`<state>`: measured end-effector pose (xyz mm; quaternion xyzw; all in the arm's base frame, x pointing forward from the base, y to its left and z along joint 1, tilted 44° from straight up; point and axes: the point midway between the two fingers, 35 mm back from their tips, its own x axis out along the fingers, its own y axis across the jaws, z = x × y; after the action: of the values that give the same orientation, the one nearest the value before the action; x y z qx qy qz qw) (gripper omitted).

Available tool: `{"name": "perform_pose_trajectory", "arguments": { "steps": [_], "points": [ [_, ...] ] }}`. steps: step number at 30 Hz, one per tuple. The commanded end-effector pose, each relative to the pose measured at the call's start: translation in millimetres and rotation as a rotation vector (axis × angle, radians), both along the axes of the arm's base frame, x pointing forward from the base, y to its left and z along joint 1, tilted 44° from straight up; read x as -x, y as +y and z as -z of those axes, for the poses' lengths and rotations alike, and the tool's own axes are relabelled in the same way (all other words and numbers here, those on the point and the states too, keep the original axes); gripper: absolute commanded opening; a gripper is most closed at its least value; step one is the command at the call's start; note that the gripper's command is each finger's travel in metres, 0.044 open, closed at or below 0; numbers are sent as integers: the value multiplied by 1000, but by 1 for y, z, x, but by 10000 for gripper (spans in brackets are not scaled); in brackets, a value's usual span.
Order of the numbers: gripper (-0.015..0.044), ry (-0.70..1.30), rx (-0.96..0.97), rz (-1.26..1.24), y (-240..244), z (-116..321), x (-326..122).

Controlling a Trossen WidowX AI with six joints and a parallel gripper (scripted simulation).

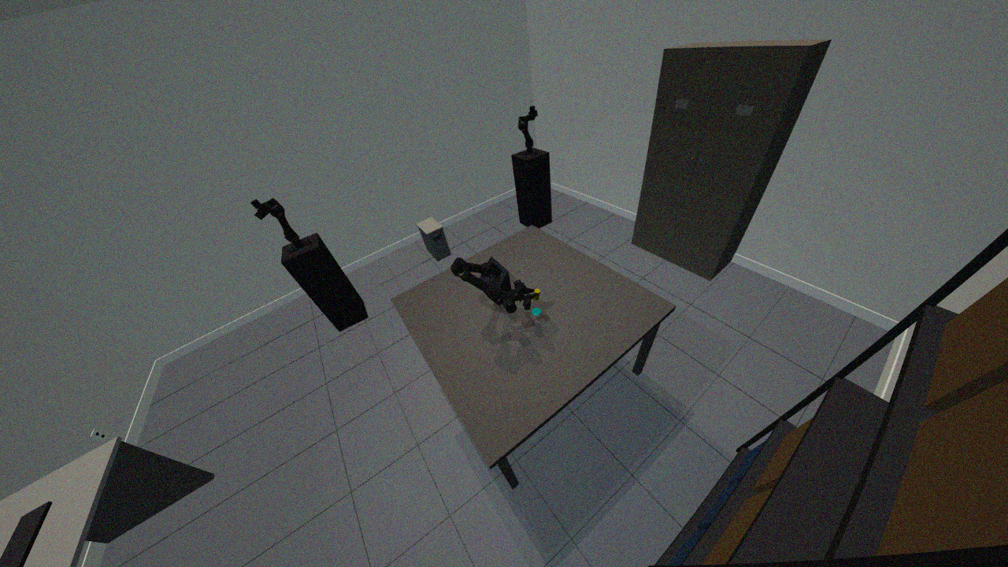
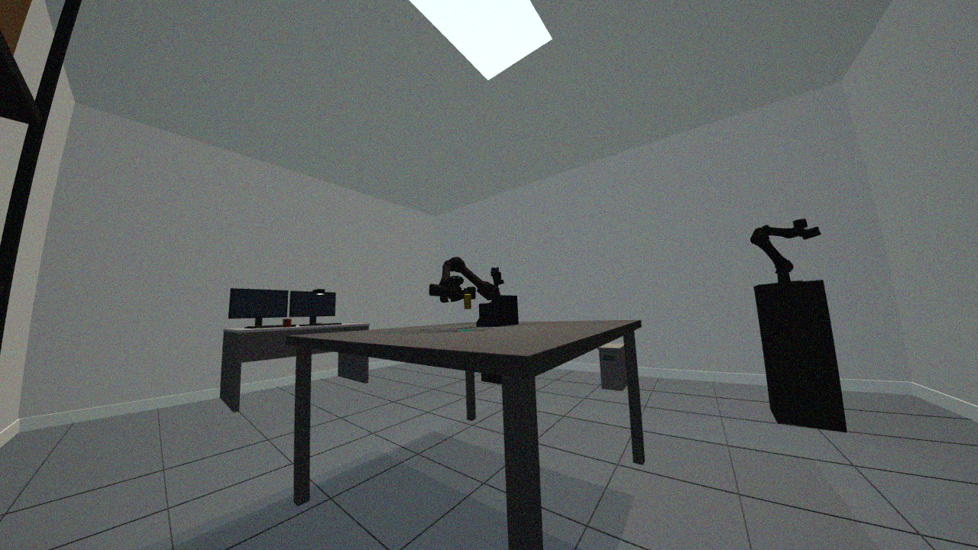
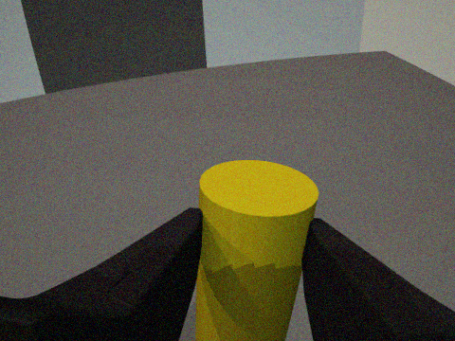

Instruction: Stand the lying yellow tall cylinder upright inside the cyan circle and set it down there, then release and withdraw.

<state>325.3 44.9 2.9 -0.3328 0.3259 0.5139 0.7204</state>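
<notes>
Brown table [image 1: 450, 338] [image 2: 478, 338] [image 3: 118, 137], tiled floor around it. Gripper's [image 1: 533, 296] [image 2: 467, 295] [image 3: 256, 246] jaws are part open, clamped on the yellow cylinder [image 1: 537, 292] [image 2: 467, 301] [image 3: 256, 213], which sits upright between them, held above the table. Arm's [image 1: 486, 280] [image 2: 471, 275] up and bent over the table, with the cyan circle [image 1: 536, 311] [image 2: 466, 329] lying flat on it.

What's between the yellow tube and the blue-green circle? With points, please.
Just air: in the exterior view, the yellow tube [image 1: 537, 293] [image 2: 467, 301] [image 3: 256, 227] hangs above the table, the circle [image 1: 536, 311] [image 2: 466, 329] lying lower.
</notes>
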Motion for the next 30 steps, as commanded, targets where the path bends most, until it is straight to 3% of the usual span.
{"name": "perform_pose_trajectory", "arguments": {
  "steps": [1, 30],
  "points": [
    [105, -26, -21, -10, -1, -2, 1],
    [105, -144, -97, -43, -4, -15, 2]
  ]
}}
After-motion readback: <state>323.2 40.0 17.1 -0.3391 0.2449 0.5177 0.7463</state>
